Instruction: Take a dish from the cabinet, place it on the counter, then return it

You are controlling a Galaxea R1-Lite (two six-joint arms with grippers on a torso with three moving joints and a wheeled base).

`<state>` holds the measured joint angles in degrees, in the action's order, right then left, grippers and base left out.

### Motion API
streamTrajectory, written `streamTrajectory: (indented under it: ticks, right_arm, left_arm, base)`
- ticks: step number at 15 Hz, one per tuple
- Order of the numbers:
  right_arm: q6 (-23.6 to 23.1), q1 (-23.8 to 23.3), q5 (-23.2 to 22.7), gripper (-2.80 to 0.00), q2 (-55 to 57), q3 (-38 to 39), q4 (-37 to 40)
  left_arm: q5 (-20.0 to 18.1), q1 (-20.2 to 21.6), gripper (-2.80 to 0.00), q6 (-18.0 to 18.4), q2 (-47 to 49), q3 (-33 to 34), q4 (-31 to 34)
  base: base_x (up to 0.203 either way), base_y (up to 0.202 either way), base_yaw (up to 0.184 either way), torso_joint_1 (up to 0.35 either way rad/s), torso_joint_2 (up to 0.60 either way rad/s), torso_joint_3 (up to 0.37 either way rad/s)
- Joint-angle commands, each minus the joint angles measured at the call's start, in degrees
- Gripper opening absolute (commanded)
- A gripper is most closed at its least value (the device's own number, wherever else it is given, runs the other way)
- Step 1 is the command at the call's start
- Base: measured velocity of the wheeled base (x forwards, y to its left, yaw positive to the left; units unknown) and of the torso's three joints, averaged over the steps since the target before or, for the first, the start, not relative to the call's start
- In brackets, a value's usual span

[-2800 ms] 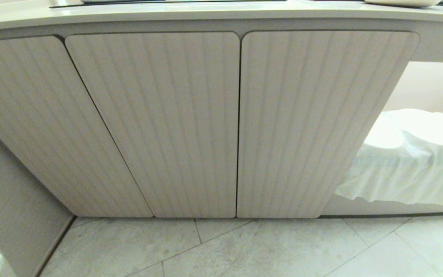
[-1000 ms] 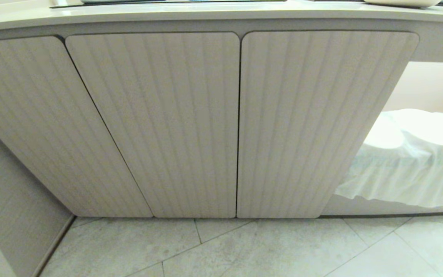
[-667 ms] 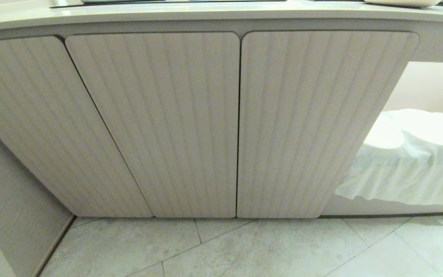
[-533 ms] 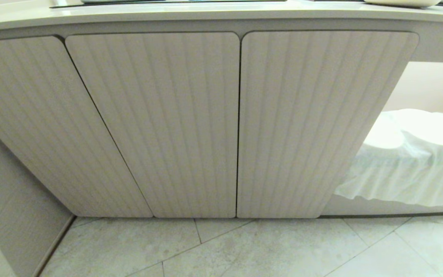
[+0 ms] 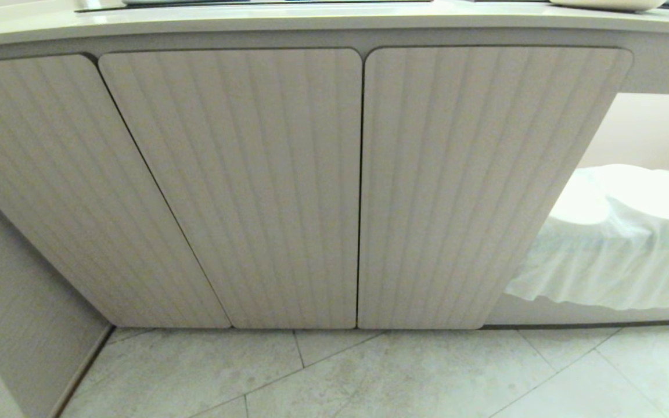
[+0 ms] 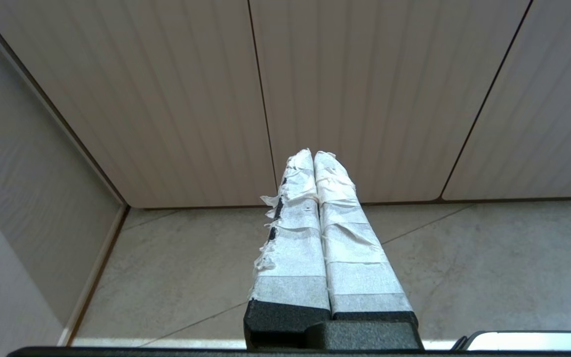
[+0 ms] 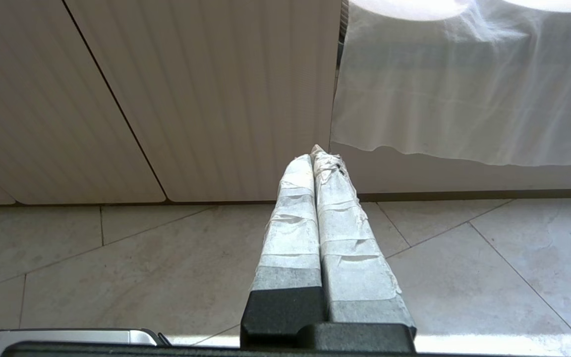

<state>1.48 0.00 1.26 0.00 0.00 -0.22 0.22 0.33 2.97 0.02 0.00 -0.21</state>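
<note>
beige cabinet (image 5: 230,186) doors closed, left tool (image 6: 314,154) and right tool (image 7: 315,154) pressed together, empty

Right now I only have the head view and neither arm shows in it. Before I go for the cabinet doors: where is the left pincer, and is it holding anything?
Observer: The left pincer is shut and empty, its taped tips aimed at the foot of the cabinet, near a seam between two closed doors.
Operator: And the right one?
Observer: The right pincer is shut and empty too, pointing at the rightmost door's outer edge, beside the white cloth.
Operator: Touching anything?
Observer: No, both appear to hang above the floor tiles, short of the doors.
</note>
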Motion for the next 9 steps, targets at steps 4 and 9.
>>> streamTrajectory:
  ticks: [4,9]
  right_arm:
    - [0.02,-0.01,-0.03,-2.80,0.00,0.00,-0.04]
    - [-0.07,0.00,-0.03,-2.80,0.00,0.00,-0.04]
  left_arm:
    - [0.04,0.02,-2.80,0.01,-0.02,0.00,-0.04]
    - [0.04,0.02,-2.80,0.01,-0.02,0.00,0.03]
  base:
    - [0.000,0.000,0.000,0.000,0.00,0.000]
    - [0.000,0.000,0.000,0.000,0.00,0.000]
